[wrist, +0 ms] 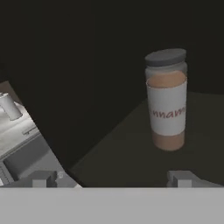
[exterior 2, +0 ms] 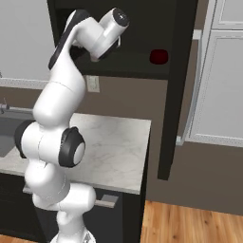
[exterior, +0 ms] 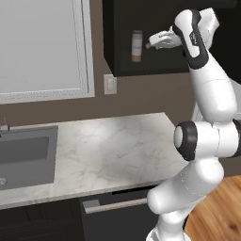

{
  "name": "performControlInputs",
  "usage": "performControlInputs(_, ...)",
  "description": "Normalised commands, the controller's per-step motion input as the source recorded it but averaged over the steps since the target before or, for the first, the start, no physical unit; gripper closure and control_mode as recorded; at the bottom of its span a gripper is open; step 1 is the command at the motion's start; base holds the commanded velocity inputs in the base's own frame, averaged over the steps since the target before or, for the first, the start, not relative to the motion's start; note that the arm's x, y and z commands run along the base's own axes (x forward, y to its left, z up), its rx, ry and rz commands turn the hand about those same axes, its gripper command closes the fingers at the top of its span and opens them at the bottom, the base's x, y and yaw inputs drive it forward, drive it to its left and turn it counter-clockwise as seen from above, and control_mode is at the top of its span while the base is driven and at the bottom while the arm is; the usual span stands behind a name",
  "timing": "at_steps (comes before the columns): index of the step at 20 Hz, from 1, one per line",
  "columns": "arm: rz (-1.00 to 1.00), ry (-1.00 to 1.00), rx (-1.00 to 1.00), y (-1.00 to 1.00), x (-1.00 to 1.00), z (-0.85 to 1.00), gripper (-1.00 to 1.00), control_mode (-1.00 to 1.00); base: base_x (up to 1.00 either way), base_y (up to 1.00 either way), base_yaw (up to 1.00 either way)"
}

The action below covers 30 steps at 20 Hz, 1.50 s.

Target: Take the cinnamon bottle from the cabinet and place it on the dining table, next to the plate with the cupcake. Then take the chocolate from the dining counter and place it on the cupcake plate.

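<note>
The cinnamon bottle (exterior: pixel 137 45) stands upright inside the dark wall cabinet (exterior: pixel 122 56); it has a tan-brown body, a pale label band and a grey cap. My gripper (exterior: pixel 152 44) is raised into the cabinet recess, just to the right of the bottle and apart from it. In the hand view the cinnamon bottle (wrist: pixel 166 100) stands ahead on the dark shelf, right of centre. My gripper (wrist: pixel 113 179) is open, its tips spread wide with nothing between them. The dining table, plate, cupcake and chocolate are out of view.
Under the cabinet runs a marbled counter (exterior: pixel 108 146) with a grey sink (exterior: pixel 23 155) at its left and a wall outlet (exterior: pixel 109 84) behind. A dark red round object (exterior 2: pixel 159 56) sits further along the shelf. The open dark cabinet door (exterior 2: pixel 178 90) and white cupboards (exterior 2: pixel 223 76) stand to the right.
</note>
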Motion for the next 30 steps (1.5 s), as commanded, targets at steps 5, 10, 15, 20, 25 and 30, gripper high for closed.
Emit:
performControlInputs(5, 0.00, -0.14, 0.00, 0.00, 0.07, -0.21, -1.00, -1.00, 0.00, 0.00, 0.00)
performControlInputs(10, -0.01, -0.23, 0.00, 0.03, 0.06, -0.24, -1.00, -1.00, 0.00, 0.00, 0.00)
performControlInputs(15, -0.01, -0.03, 0.03, 0.02, 0.07, -0.07, -1.00, -1.00, 0.00, 0.00, 0.00)
performControlInputs(20, -0.02, 0.18, 0.03, 0.01, 0.20, 0.00, -1.00, -1.00, 0.00, 0.00, 0.00)
performControlInputs(25, -0.01, 0.22, 0.07, 0.00, 0.33, 0.00, -1.00, -1.00, 0.00, 0.00, 0.00)
performControlInputs(30, 0.00, 0.00, 0.05, 0.01, 0.21, -0.09, -1.00, -1.00, 0.00, 0.00, 0.00)
